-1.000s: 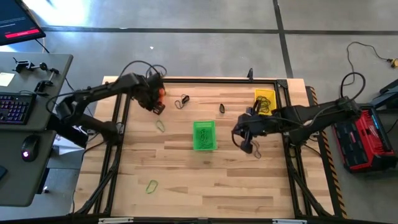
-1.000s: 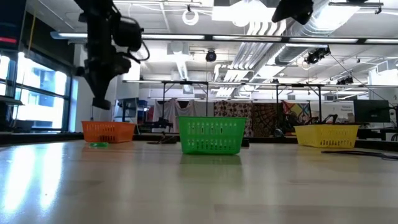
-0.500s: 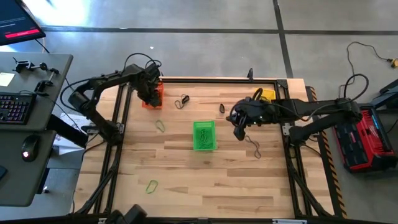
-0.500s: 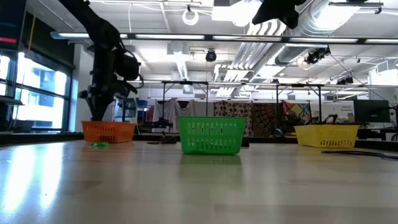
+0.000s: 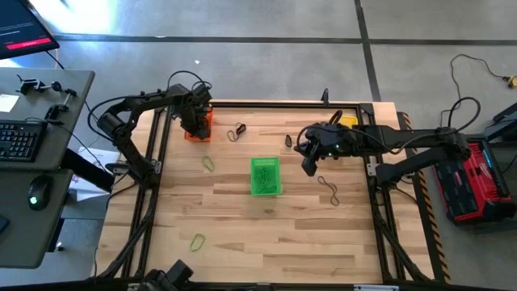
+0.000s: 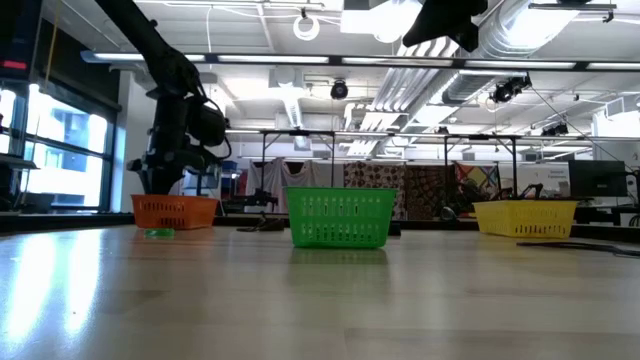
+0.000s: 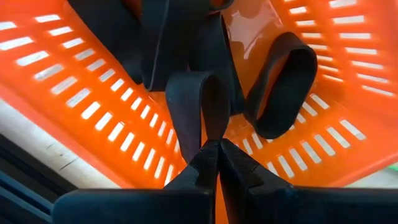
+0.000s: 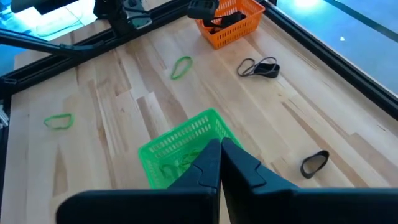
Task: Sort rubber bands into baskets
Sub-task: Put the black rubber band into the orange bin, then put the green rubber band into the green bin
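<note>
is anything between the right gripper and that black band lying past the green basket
Nothing visible. The right gripper hangs shut above bare table beside the green basket; the black band lies on open wood just beyond it, the basket off to one side.

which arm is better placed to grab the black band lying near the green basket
Right. The right gripper hangs close to the black band, while the left gripper is down in the orange basket, holding a band.

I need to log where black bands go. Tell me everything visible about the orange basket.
The orange basket is a small rectangular bin of slotted plastic, upright at the table's far left corner. The left end effector sits inside it, fingers shut on a black rubber band; another wide black band leans against its wall.
</note>
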{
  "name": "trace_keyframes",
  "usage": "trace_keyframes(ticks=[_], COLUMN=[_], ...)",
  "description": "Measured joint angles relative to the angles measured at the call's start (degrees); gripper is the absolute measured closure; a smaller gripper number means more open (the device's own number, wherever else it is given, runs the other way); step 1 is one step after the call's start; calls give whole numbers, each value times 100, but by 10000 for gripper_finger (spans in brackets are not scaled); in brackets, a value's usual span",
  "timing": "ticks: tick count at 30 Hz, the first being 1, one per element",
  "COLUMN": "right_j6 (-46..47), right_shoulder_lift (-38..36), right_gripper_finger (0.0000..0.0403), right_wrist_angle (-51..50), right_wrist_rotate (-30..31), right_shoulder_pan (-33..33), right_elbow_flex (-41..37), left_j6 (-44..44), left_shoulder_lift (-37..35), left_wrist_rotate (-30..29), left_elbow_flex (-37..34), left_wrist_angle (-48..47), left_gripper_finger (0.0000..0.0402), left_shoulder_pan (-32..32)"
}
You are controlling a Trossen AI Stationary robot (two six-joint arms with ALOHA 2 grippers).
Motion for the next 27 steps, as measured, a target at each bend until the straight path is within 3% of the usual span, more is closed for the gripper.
trace_keyframes(ticks=[7, 17, 27], right_j6=[70, 191, 316], right_shoulder_lift=[2, 2, 2], right_gripper_finger=[403, 403, 403], right_wrist_angle=[0, 0, -2], right_wrist_rotate=[2, 219, 652], right_shoulder_pan=[-34, -32, -34], right_elbow_flex=[0, 0, 0], left_j6=[61, 410, 348], left_shoulder_lift=[11, -82, -1262], left_wrist_rotate=[-23, -22, -220], left_elbow_flex=[0, 0, 0], left_wrist_angle=[5, -170, -114], left_gripper_finger=[392, 320, 296], left_shoulder_pan=[0, -95, -318])
